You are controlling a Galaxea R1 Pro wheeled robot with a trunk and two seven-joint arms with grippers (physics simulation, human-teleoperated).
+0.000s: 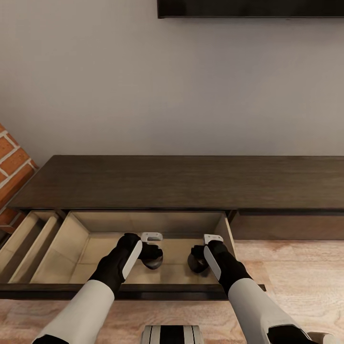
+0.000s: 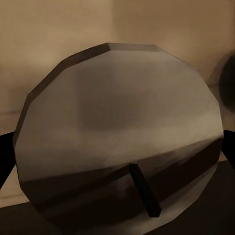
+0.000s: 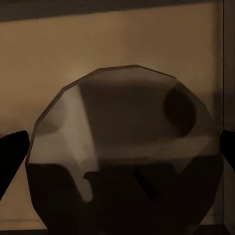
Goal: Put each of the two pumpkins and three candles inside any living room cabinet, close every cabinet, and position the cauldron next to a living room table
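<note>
Brick fireplace (image 1: pixel 12 177) sits at the far left, a dark panel (image 1: pixel 248 8) hangs on the wall above, and the long dark cabinet (image 1: pixel 191 184) runs right across the head view with pale wood floor (image 1: pixel 296 267) in front of it. Two drawers stand pulled out: a narrow one (image 1: pixel 28 243) at the left, and the wide drawer (image 1: pixel 81 239) both arms reach down into. Inside the wide drawer, the left tool (image 1: pixel 152 255) sits over one candle (image 1: pixel 154 260) and the right tool (image 1: pixel 197 262) over another candle (image 1: pixel 195 263), the two near each other. Up close, the left candle (image 2: pixel 117 132) shows its pale flat top and dark wick, black fingertips (image 2: pixel 6 156) flanking it on both sides; contact is hard to judge. The right candle (image 3: pixel 125 147) sits likewise between dark fingertips (image 3: pixel 12 156), heavily shadowed. I cannot tell whether either tool grips. The arms hide most of both candles in the head view.
</note>
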